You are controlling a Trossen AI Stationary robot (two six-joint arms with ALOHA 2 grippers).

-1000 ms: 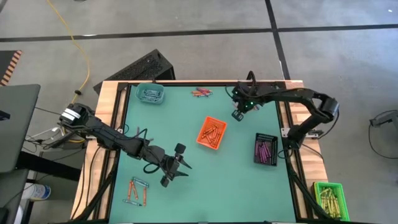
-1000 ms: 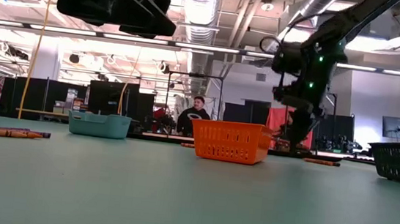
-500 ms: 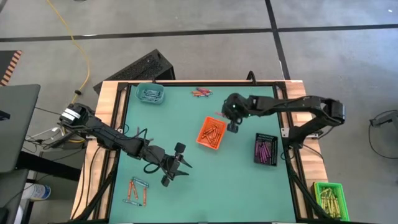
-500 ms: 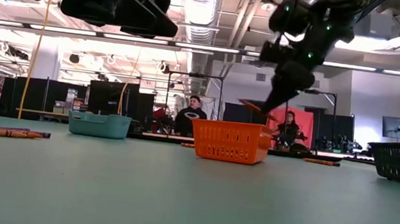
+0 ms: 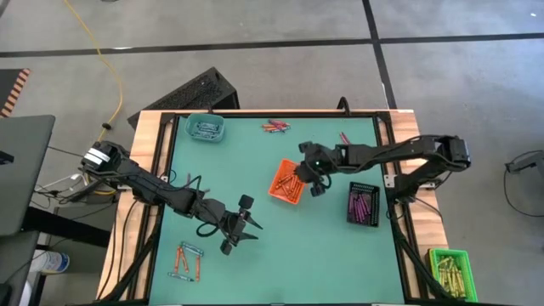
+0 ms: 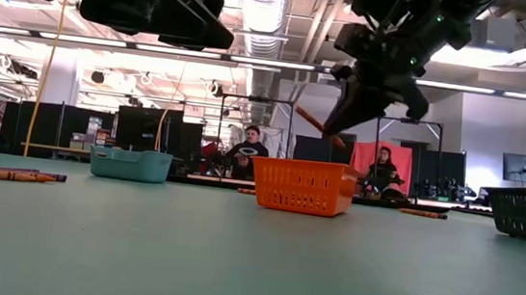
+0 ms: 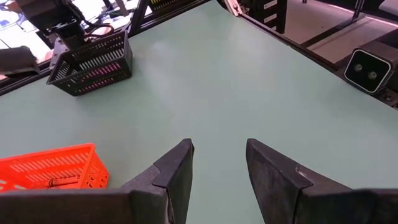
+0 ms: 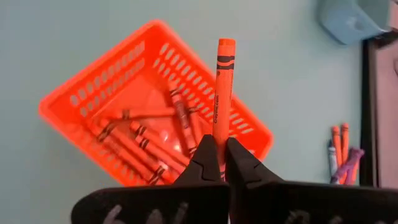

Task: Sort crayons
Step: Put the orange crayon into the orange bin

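Green-topped counter (image 5: 255, 272) with wooden rim, on grey floor. Orange basket (image 5: 276, 190) near counter middle. Black basket (image 5: 364, 186) toward right edge. Teal bin (image 5: 205, 136) at far left corner. Green bin (image 5: 449, 254) with yellow-olive sticks (image 5: 449, 273) on wooden rim at right. Yellow cable (image 5: 92, 42) across floor at upper left. Two people (image 6: 248, 149) in room behind.

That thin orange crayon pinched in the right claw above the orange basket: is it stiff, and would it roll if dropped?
Probably stiff: the thin orange paper-wrapped crayon juts straight out of the shut right gripper, held only at one end, without sagging. Likely light, since so small a pinch carries it. Being round, it might roll on bare table, but the slotted orange plastic basket beneath should catch it.
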